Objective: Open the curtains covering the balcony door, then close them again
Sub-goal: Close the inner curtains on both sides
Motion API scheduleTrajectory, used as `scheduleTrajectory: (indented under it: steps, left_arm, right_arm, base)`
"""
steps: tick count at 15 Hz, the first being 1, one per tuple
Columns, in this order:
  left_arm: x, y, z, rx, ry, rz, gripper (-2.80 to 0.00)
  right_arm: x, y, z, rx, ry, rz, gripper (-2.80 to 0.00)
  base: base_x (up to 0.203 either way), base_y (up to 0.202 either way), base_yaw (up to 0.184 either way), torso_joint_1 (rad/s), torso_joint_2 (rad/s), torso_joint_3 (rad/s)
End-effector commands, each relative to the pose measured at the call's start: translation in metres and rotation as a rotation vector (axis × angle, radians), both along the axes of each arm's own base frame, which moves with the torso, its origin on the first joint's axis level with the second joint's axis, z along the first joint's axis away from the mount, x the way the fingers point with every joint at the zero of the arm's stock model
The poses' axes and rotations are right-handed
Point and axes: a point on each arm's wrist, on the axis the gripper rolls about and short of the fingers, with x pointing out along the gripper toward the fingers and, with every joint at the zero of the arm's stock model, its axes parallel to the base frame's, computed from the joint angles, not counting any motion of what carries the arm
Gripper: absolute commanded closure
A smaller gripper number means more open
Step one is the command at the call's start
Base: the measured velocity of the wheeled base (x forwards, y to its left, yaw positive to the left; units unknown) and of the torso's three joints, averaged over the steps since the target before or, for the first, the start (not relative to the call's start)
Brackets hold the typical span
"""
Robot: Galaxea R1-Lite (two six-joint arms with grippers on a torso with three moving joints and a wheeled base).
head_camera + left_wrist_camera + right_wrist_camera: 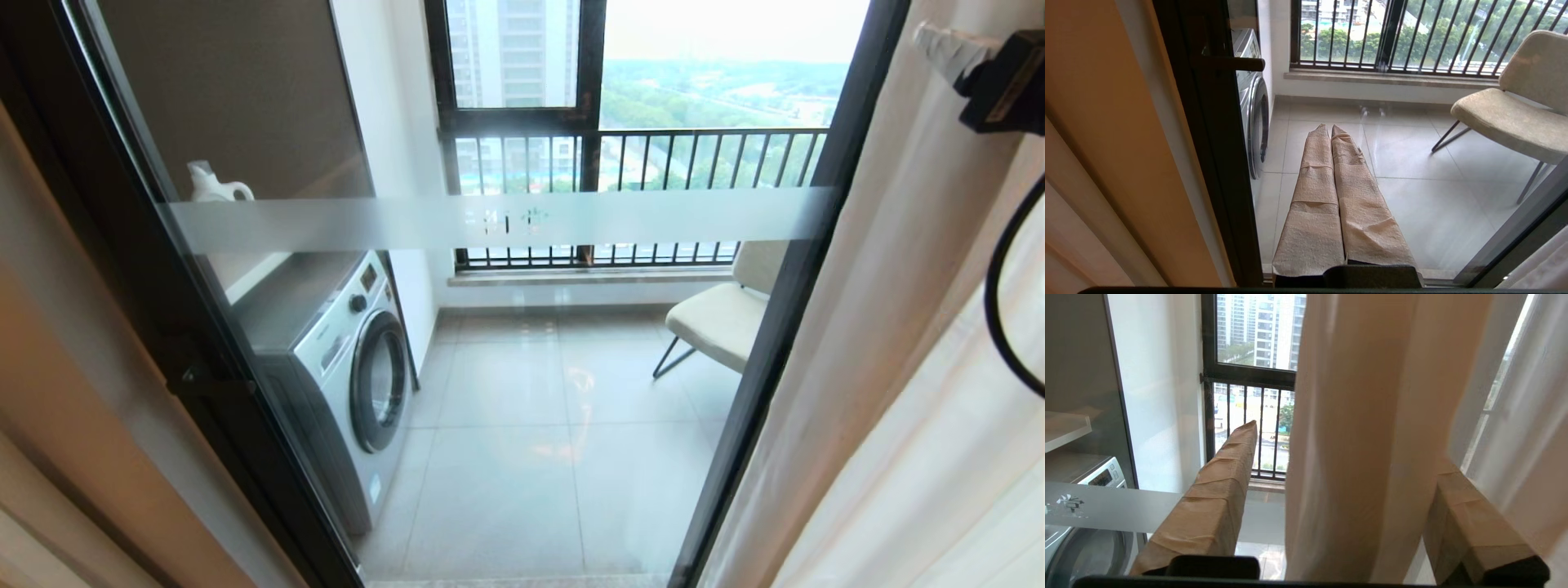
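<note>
Looking through the balcony door (pixel 506 220), we see its glass uncovered, its frosted band running across at mid height and its dark frame (pixel 784 327) slanting down on the right. The curtains (pixel 898 367) hang bunched at the right of that frame, beige folds with a sheer white layer beside them. Our right gripper (pixel 1339 498) is raised beside them, its paper-wrapped fingers (pixel 1216 498) spread wide with one beige fold hanging between them, not pinched. Our left gripper (pixel 1331 134) is low before the glass, its wrapped fingers pressed together and empty, near the door's dark handle (pixel 1237 64). Beyond the glass stand a washing machine (pixel 359 367), a detergent bottle (pixel 214 184) above it, and a cream chair (pixel 727 314) by the barred window (pixel 637 163).
</note>
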Motion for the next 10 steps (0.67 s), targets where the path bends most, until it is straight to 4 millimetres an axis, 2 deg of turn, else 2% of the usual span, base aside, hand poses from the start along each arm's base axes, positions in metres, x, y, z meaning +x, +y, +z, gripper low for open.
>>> scheduleTrajectory:
  steps: [1,10]
  left_arm:
    - [0.0,0.0,0.0,-0.001,-0.002,0.0,0.0]
    - [0.0,0.0,0.0,-0.001,0.0,0.0,0.0]
  right_arm:
    - [-0.029,-0.009,-0.002,0.007,-0.024,-0.002,-2.8]
    - [-0.136,-0.042,-0.058,-0.007,0.017,-0.003,-2.8]
  base:
    - [0.0,0.0,0.0,0.0,0.0,0.0]
    - [0.0,0.0,0.0,0.0,0.0,0.0]
